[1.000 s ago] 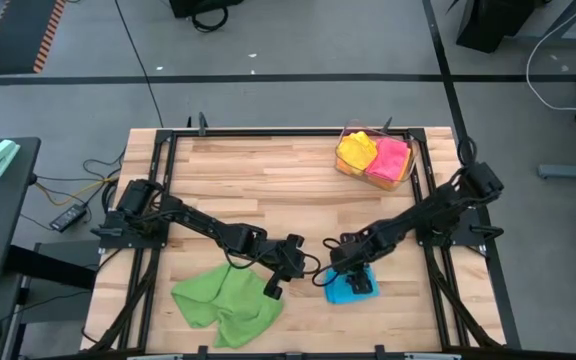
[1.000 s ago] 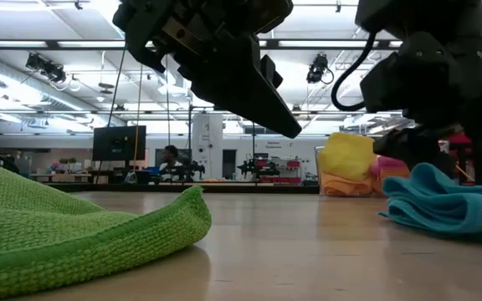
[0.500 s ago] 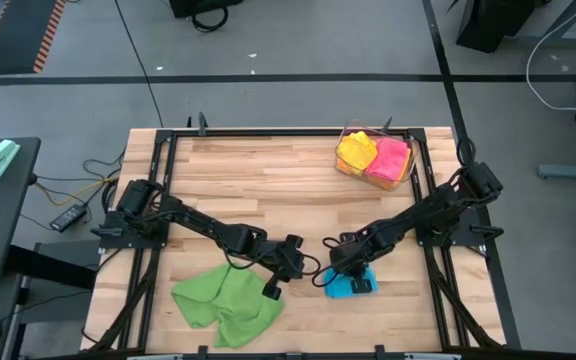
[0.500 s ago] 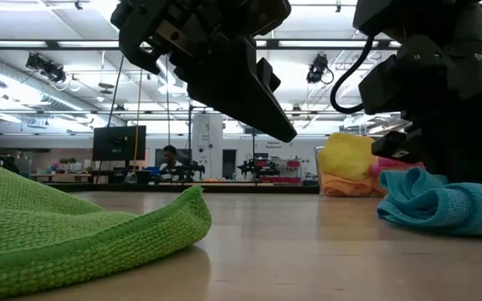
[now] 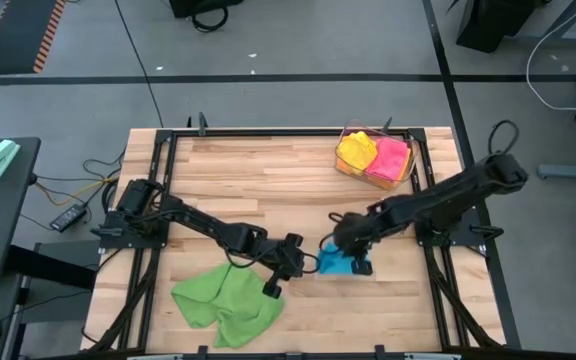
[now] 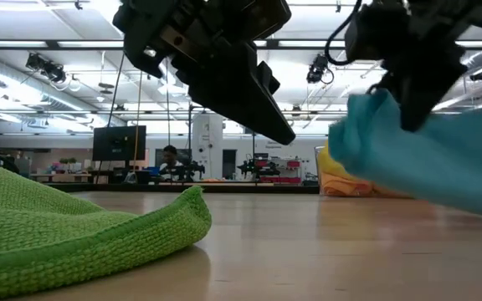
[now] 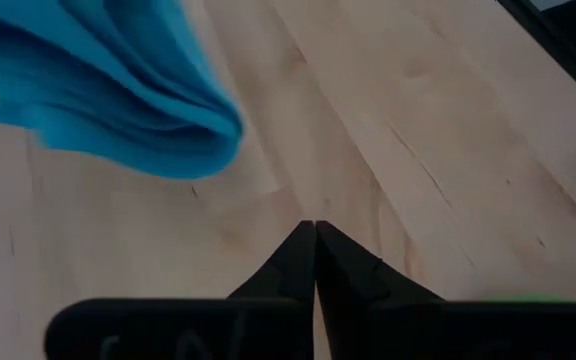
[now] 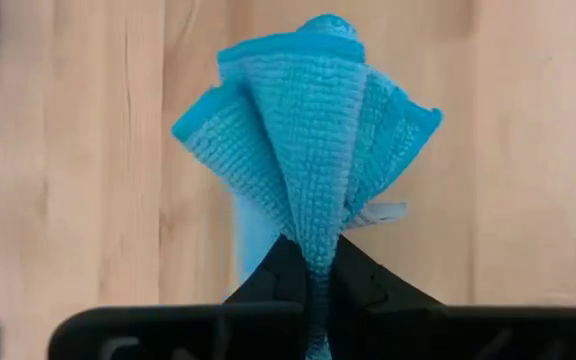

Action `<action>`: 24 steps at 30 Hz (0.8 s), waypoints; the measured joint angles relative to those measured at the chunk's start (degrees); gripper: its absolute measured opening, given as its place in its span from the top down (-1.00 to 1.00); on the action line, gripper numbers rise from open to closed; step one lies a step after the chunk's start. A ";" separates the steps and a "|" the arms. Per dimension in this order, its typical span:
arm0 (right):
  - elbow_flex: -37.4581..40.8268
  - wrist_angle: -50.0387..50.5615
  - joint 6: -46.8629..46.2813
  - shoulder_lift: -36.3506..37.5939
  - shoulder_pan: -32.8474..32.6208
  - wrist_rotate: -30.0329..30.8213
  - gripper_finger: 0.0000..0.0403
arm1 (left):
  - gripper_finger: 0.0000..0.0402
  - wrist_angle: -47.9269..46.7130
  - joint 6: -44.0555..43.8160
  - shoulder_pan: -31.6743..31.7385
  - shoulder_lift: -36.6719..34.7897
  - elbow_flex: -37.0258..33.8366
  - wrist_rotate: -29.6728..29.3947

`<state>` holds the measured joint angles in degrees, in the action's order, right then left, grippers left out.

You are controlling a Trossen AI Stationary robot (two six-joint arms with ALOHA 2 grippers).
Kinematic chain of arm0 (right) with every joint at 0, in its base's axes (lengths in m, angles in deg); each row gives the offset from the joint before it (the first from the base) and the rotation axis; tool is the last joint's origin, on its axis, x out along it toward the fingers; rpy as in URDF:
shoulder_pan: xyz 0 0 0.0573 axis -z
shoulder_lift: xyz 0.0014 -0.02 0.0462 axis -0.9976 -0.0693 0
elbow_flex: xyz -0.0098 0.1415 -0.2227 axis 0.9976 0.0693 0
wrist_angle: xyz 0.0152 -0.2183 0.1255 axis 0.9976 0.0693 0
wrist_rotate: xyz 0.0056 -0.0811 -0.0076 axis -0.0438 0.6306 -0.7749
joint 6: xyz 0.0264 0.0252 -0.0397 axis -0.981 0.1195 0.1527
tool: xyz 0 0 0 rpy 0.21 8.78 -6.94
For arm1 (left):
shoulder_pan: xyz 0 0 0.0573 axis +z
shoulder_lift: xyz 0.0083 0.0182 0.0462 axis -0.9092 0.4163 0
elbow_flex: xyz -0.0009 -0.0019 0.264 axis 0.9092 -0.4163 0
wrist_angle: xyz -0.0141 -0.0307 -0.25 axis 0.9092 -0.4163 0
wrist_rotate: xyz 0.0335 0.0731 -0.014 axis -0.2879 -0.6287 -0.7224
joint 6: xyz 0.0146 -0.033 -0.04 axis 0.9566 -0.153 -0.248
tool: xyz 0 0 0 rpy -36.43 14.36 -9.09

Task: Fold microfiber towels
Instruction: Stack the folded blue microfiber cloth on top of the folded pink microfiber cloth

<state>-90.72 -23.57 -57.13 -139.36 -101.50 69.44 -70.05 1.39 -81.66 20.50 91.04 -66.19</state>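
Note:
A blue towel (image 8: pixel 308 130) hangs bunched from my right gripper (image 8: pixel 314 272), which is shut on it near the table's middle front (image 5: pixel 346 240). In the low view the blue towel (image 6: pixel 425 159) is raised above the wood. My left gripper (image 5: pixel 296 258) is shut on nothing and hovers just left of the blue towel (image 7: pixel 108 90). A crumpled green towel (image 5: pixel 226 298) lies on the table at the near left, its edge (image 6: pixel 192 209) resting on the wood. Yellow and pink towels (image 5: pixel 373 155) sit in a clear bin at the far right. My right gripper pinches a gathered ridge of the blue towel (image 8: pixel 316 250) between its two fingers, several layers together. The fingers come steeply from above. The cloth fans out below them in slack folds, raised off the wood; whether its lowest edge still touches the table I cannot tell.
The clear bin (image 5: pixel 406 172) stands by the far right corner. Black frame rails (image 5: pixel 168 180) run along the table's left and right sides. Bare wood lies across the middle and far left (image 5: pixel 258 170).
My right gripper has taken hold of the blue towel and has gone up and toward the far edge with it. The towel, which lay flat on the table, first bunched up and now hangs raised below the fingers.

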 joint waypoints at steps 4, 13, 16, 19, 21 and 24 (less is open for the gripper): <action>0.00 1.10 -0.07 3.61 2.92 0.02 0.94 | 0.88 0.00 1.03 0.05 0.00 0.00 -0.01; -0.04 3.68 2.73 4.83 9.39 -7.91 0.94 | 0.94 0.04 2.27 0.07 0.00 0.00 0.01; -0.04 4.52 3.30 6.22 13.32 -11.44 0.94 | 0.92 0.41 3.60 0.07 0.00 0.00 -0.01; -0.04 5.56 1.43 7.65 17.76 -12.31 0.94 | 0.88 1.68 4.46 0.07 0.00 0.04 -0.01; -0.04 5.72 -0.18 8.82 20.73 -13.71 0.94 | 0.86 1.86 4.46 0.06 0.00 0.04 0.01; -0.04 6.12 -1.97 10.82 24.96 -15.87 0.93 | 0.86 1.80 4.48 0.06 0.00 0.04 0.01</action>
<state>-90.77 -17.45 -59.11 -128.54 -76.54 53.57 -68.25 5.88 -81.60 20.50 91.08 -66.18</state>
